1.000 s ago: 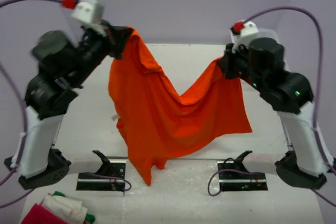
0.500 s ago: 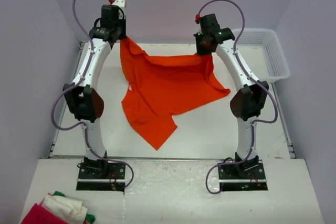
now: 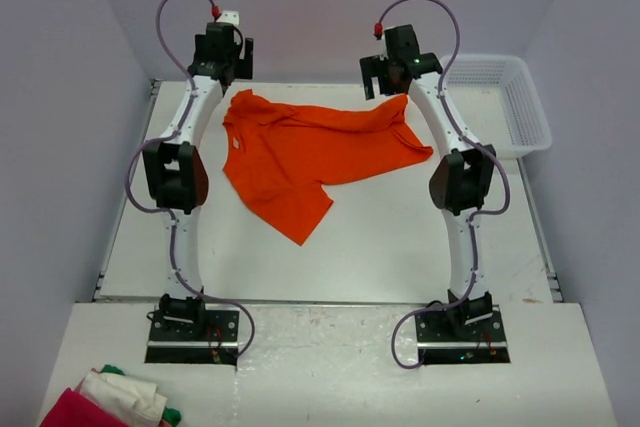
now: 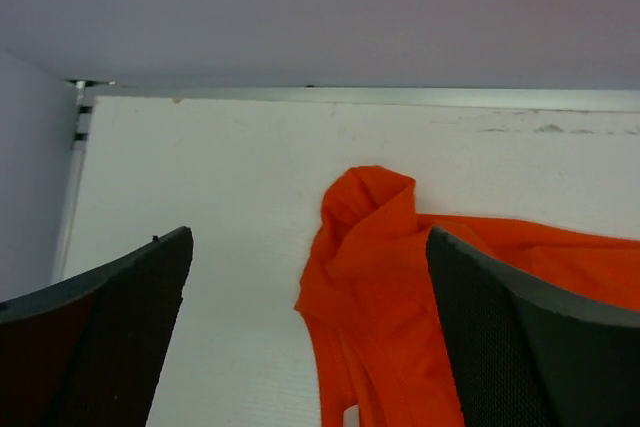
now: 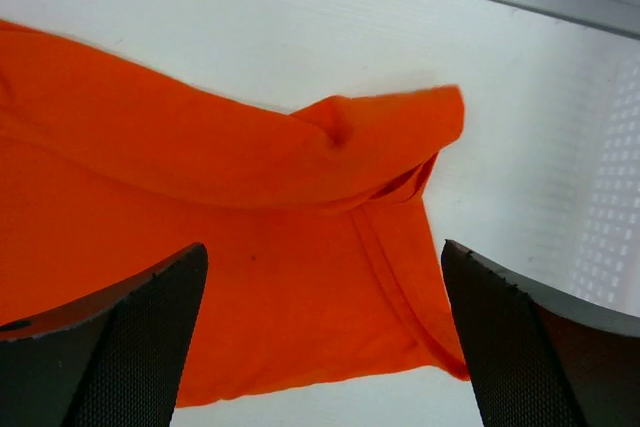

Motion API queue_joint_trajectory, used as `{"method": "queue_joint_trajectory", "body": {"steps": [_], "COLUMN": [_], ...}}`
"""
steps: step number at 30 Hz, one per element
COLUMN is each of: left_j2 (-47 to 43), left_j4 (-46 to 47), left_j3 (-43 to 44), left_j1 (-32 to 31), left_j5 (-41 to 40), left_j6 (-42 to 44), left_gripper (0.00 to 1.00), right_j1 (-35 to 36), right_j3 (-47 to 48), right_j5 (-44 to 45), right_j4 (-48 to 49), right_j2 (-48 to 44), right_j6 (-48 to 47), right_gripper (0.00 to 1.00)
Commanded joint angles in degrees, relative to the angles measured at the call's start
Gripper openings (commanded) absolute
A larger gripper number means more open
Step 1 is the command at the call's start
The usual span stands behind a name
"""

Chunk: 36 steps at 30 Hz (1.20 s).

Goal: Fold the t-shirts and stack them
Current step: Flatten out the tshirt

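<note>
One bright orange t-shirt (image 3: 300, 152) lies spread and wrinkled on the far half of the white table (image 3: 400, 237), one sleeve pointing toward the near side. My left gripper (image 3: 225, 72) hangs open high above the shirt's far left corner; in the left wrist view its jaws (image 4: 308, 237) stand wide with a bunched orange corner (image 4: 370, 237) below them. Over the far right corner my right gripper (image 3: 385, 77) is open too. The right wrist view shows its jaws (image 5: 322, 247) wide apart above a folded-over edge of the shirt (image 5: 250, 287), holding nothing.
A white mesh basket (image 3: 510, 97) stands at the table's far right corner. A pile of red, white and green cloth (image 3: 110, 402) sits at the near left, off the table. Both arms stretch along the table's sides toward the back wall.
Both arms swung the hanging shirt out to the far side and laid it down. Both grippers, shut on its corners before, have opened and let go.
</note>
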Motion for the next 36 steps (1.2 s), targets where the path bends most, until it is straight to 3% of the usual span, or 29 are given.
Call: {"method": "queue_joint_trajectory", "body": {"steps": [1,4,8,9,11,12,14,16,18,20,23,27,36], "left_j2": [-9.5,-16.1,-21.9,-23.4,-29.7,-32.0,-36.8,-39.3,-40.5,-42.4,-45.9,-48.2,-43.7], "left_j4": [12.4,10.7,-6.1,-7.7,-9.6,-9.1,-10.4,-13.1,-14.1,-16.4,-15.1,-15.2,-13.1], "left_j3": [-4.8,-4.8,-4.8,-10.1,-22.8,-27.8,-37.2,-41.5,-46.5,-50.7,-56.1,-62.3,-69.3], "left_j1": [-1.6,-4.7,-10.3,-12.4,-14.8,-17.5,-21.4,-29.2,-34.7,-35.8,-36.8,-40.9,-49.8], "left_j5": [-14.0,-15.4,-12.3,-7.5,-6.9,-5.9,-9.0,-16.7,-20.1,-19.5,-12.0,-10.3,-9.0], "left_j6": [0.5,0.0,-12.7,-14.8,-20.5,-21.4,-23.0,-23.6,-24.0,-26.6,-28.3,-32.4,-39.7], "left_gripper": [1.00,1.00,0.92,0.79,0.60,0.35,0.20,0.25,0.39,0.39,0.35,0.33,0.39], "right_j1": [-0.1,-0.1,-0.1,-0.1,0.3,0.5,2.0,3.5,5.8,7.0,8.1,8.1,7.9], "right_j3": [-1.5,-3.4,-12.8,-15.6,-24.2,-27.9,-30.9,-35.0,-39.0,-41.3,-49.1,-53.4,-59.6], "right_j5": [7.6,15.7,13.5,12.9,11.1,10.6,10.8,10.8,10.2,9.1,7.5,8.8,5.1], "right_j4": [6.3,1.9,-3.0,-3.0,-1.3,-1.5,-2.2,-2.4,-1.7,-1.6,1.4,2.1,6.4], "right_j2": [-7.0,-12.3,-21.6,-23.6,-29.5,-30.9,-35.1,-38.0,-42.5,-46.8,-52.6,-56.9,-61.4], "right_j6": [-2.8,0.7,7.8,8.8,10.7,11.2,13.1,13.7,13.9,15.2,14.9,13.3,12.3], "right_gripper": [0.99,0.99,0.99,0.99,0.97,0.96,0.96,0.95,0.95,0.95,0.95,0.96,0.96]}}
